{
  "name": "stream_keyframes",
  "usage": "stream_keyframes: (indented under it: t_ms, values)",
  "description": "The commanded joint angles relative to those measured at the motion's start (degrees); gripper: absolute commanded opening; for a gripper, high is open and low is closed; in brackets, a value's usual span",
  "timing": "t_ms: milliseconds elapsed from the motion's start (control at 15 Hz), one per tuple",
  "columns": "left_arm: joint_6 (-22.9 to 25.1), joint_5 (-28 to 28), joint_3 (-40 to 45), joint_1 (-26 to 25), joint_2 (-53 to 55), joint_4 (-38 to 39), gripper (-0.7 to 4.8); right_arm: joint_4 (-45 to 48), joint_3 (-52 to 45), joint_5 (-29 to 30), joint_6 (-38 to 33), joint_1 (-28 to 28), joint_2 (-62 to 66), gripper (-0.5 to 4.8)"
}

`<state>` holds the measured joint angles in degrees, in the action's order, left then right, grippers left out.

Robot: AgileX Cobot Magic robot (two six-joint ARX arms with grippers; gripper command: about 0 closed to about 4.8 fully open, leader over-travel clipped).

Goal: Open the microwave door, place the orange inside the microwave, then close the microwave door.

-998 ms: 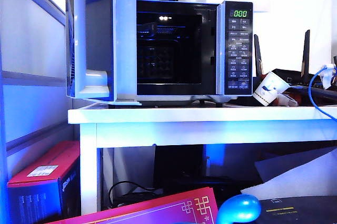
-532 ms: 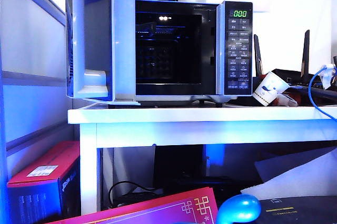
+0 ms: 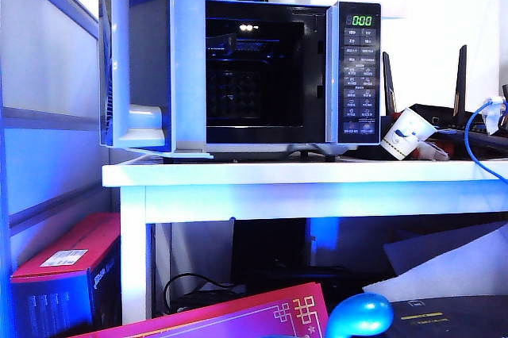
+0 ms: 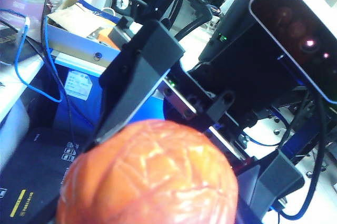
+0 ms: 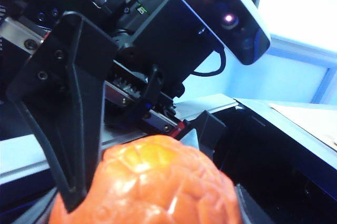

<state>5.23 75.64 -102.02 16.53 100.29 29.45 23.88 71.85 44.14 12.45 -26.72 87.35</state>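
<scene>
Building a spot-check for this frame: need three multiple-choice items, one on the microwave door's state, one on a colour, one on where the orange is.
1. The glossy black glass microwave door of the boxy black-fronted microwave is: A open; B shut; C removed.
2. The digits on its display are: A red; B green; C white.
3. The small round lumpy orange is: A inside the microwave; B on the floor; C between gripper fingers.

Key: A, the door is swung out to the left and the cavity is exposed. B, 0:00 glows green. C, both wrist views show the orange close up with the left gripper and the right gripper at it, both out of the exterior view.
</scene>
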Motion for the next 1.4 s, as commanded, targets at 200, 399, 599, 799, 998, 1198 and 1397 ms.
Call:
stream_keyframes:
  t_ms: [200, 399, 599, 799, 998, 1198, 1397]
  values:
    - [0.33, -7.56, 0.11, 0.52, -0.02, -2.01, 4.79, 0.39, 0.17, -4.96, -0.44, 0.26, 0.11, 3.06]
    - [0.39, -10.69, 0.11, 0.52, -0.02, -3.96, 4.79, 0.35, 0.15, -8.22, -0.42, 0.39, 0.11, 3.06]
    - [0.48, -16.81, 0.11, 0.52, -0.02, -4.74, 4.79, 0.33, 0.15, -12.55, -0.33, 0.46, 0.11, 3.06]
    - [0.5, -21.05, 0.11, 0.52, -0.02, -5.14, 4.79, 0.33, 0.15, -18.64, 0.09, 0.46, 0.11, 3.06]
    - [0.5, -26.03, 0.11, 0.5, -0.02, -4.59, 4.79, 0.39, 0.17, -24.83, 1.53, 0.7, 0.13, 3.06]
    - [0.77, -32.13, 0.11, 0.52, -0.02, -2.21, 4.46, 0.66, 0.2, -25.18, 1.53, 1.4, 0.98, 3.06]
    - [0.77, -35.89, 0.11, 0.5, -0.04, 1.36, 2.34, 1.44, 0.2, -25.14, 1.51, 2.03, 4.13, 3.06]
